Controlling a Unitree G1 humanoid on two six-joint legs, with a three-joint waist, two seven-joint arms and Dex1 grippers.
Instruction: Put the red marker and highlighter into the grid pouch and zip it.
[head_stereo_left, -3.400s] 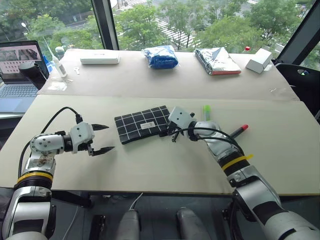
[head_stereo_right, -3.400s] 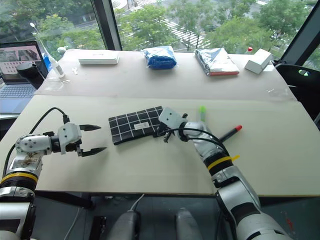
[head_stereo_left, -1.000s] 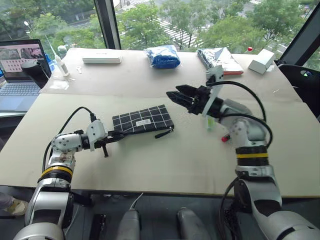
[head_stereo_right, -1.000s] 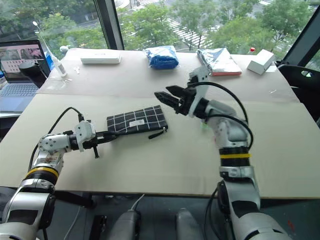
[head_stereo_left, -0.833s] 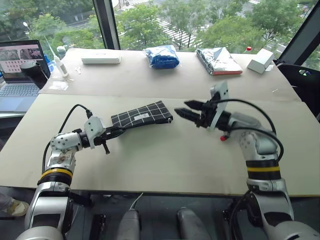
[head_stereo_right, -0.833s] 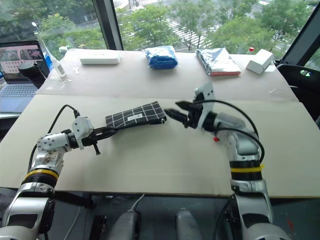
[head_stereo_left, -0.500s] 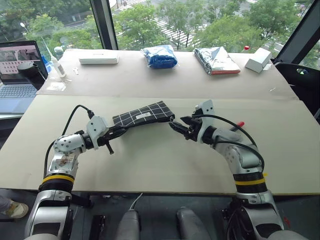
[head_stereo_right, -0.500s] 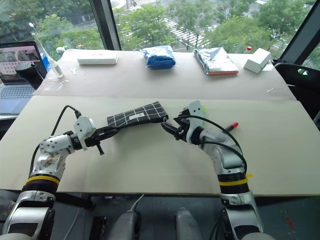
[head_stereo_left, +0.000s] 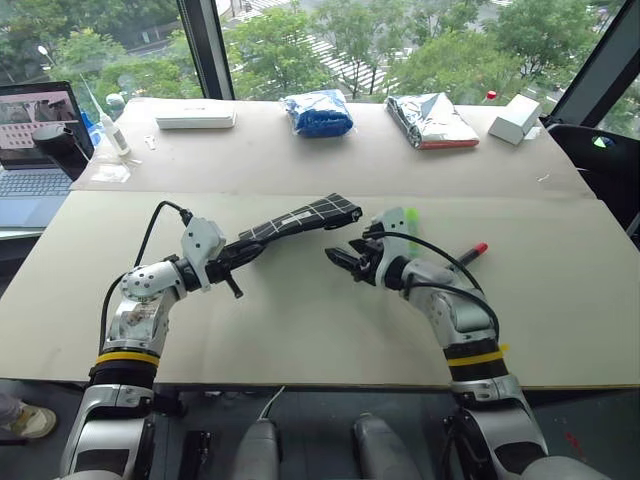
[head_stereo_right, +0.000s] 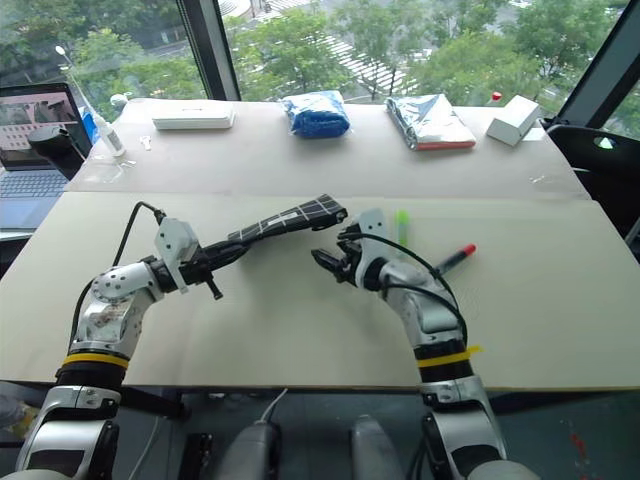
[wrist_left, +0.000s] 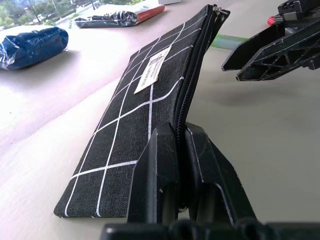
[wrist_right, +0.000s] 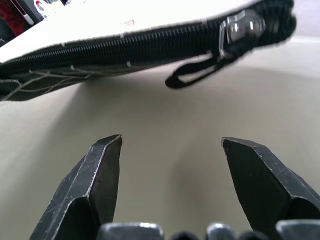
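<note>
left eye view: left gripper (head_stereo_left: 243, 252) pinches the near end of the grid pouch (head_stereo_left: 300, 218), fingers pressed tight on it. pouch is lifted off the table (head_stereo_left: 300, 330), slanting up to its far end, which hangs free in the air. right gripper (head_stereo_left: 342, 260) sits just below and beside that far end, fingers spread, nothing in them, a small gap to the pouch. highlighter (head_stereo_left: 412, 222) lies flat on the table behind the right wrist, partly hidden by it. red marker (head_stereo_left: 466, 253) lies further to the right, well apart from the pouch. plenty of bare table in front of both arms and out to the right edge. back strip holds a blue bag (head_stereo_left: 317, 112), silver packet (head_stereo_left: 430, 120), white box (head_stereo_left: 517, 120) and white case (head_stereo_left: 196, 118), all well away. laptop (head_stereo_left: 35, 140) off the left side.

left wrist view: both fingers (wrist_left: 157, 175) clamp the pouch at the zipper edge; grid side w/ white label (wrist_left: 152, 72) faces up-left. zipper (wrist_left: 192, 75) runs away along the top edge to the far corner. right gripper's fingers in the air beside that corner, not touching.

right wrist view: fingertips (wrist_right: 107, 150) wide apart, bare table between them. pouch's zipper edge crosses above, w/ pull strap (wrist_right: 197, 75) dangling in a loop near the metal slider; clear gap between tips and strap.
</note>
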